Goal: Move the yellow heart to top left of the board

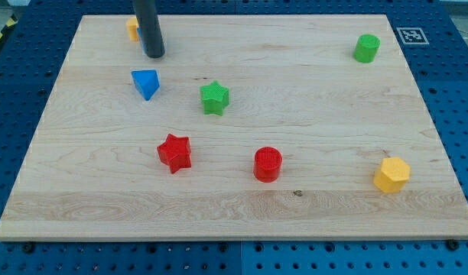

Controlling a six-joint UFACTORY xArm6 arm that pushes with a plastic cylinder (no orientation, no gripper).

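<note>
A yellow block [131, 28], its shape mostly hidden by my rod, sits near the board's top left. My tip [154, 54] rests on the board just right of it and slightly lower, with a blue block, mostly hidden by my rod, between them. A blue triangular block [145, 82] lies just below my tip.
The wooden board [295, 206] also holds a green star [215, 98], a red star [174, 152], a red cylinder [268, 164], a green cylinder [366, 47] at top right and a yellow hexagon [391, 175] at lower right. A marker tag [411, 35] lies beyond the top right corner.
</note>
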